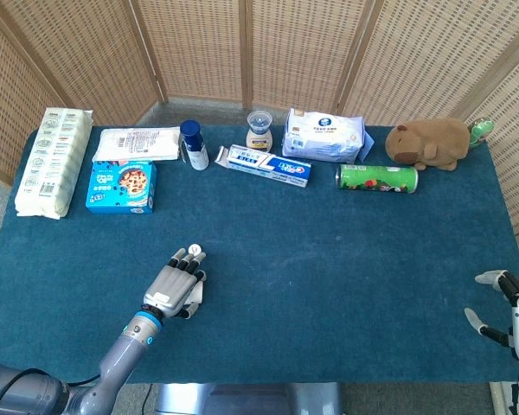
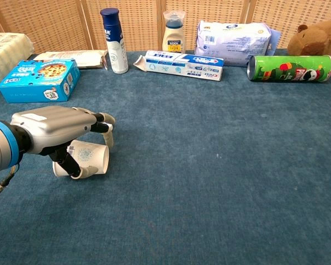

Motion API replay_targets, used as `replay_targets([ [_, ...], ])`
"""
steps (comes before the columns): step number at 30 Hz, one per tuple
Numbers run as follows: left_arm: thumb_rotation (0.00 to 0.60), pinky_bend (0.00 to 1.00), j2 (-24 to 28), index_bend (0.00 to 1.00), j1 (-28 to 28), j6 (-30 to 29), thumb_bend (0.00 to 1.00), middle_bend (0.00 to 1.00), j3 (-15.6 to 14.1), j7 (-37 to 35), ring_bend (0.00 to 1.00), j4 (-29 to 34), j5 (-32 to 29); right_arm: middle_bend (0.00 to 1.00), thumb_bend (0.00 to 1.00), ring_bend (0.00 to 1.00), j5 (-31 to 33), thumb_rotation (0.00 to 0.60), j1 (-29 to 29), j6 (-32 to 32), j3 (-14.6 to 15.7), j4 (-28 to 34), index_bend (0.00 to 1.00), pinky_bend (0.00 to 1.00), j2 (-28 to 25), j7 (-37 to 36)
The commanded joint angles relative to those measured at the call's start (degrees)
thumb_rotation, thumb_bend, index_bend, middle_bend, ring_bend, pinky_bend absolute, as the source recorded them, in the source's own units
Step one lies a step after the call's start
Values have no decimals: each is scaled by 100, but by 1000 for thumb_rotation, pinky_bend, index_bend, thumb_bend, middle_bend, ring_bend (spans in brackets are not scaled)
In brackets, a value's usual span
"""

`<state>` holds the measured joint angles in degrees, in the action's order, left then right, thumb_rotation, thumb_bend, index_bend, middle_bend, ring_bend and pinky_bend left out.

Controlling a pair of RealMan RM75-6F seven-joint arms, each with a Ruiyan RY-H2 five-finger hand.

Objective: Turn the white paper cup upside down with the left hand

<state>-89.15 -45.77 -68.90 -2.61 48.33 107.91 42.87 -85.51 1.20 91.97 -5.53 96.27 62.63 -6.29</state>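
The white paper cup (image 2: 91, 157) lies on its side on the blue table cloth, at the near left, with its mouth pointing left. My left hand (image 2: 52, 130) lies over it: the fingers arch over the top and the thumb curls around the cup's near side, gripping it. From the head view the left hand (image 1: 176, 286) covers the cup (image 1: 197, 296) except for a white sliver. My right hand (image 1: 509, 315) hovers at the table's near right edge with its fingers apart, holding nothing.
Along the far side lie a long white packet (image 1: 54, 162), a blue cookie box (image 1: 121, 186), a blue bottle (image 1: 193, 144), a toothpaste box (image 1: 268, 164), a wipes pack (image 1: 324, 134), a green can (image 1: 377, 178) and a brown plush (image 1: 432, 141).
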Motion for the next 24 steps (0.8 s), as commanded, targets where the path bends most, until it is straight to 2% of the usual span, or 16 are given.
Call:
replay_targets([
  [1, 383, 0, -54, 272, 28, -50, 345, 25, 8, 25, 0, -61, 17, 363, 248, 420, 5, 600, -8, -22, 1, -7, 379, 450, 5, -15],
  [14, 392, 0, -127, 397, 117, -138, 352, 25, 80, 136, 0, -121, 62, 364, 248, 421, 31, 600, 12, 1, -33, 7, 383, 451, -4, -174],
  [19, 391, 0, 15, 400, 177, -118, 361, 25, 172, -63, 0, 0, 148, 364, 249, 421, -2, 600, -12, 19, -62, 30, 383, 452, 16, -159],
  [24, 395, 0, 256, 400, 272, -5, 360, 25, 365, -581, 0, 153, 270, 365, 249, 420, -46, 600, -31, 19, -61, 45, 383, 452, 26, -130],
])
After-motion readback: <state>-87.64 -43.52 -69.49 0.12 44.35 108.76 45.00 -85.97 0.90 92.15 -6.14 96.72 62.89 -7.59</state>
